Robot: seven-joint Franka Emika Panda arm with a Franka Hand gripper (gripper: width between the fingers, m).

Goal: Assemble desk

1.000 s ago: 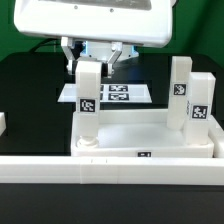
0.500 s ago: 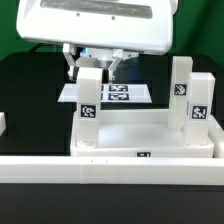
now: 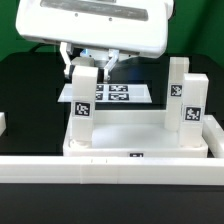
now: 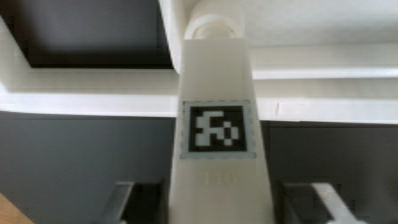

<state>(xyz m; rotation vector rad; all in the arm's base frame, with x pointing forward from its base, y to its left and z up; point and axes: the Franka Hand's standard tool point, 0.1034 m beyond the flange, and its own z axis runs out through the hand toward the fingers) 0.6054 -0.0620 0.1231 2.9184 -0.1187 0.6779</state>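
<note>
Arm body (image 3: 95,25) cut off at top; tabletop (image 3: 140,130) front hidden behind border bar (image 3: 110,168).

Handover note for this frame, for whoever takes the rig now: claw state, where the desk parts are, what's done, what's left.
Claw: shut on the leg at the exterior view's left, which stands upright on the tabletop's corner there.
Done: two other legs, one and another, stand upright at the exterior view's right.
Left: whether the held leg is fully seated cannot be told; finish it, then release. A fourth leg is mostly hidden behind the held one.
Marker board lies behind.
</note>
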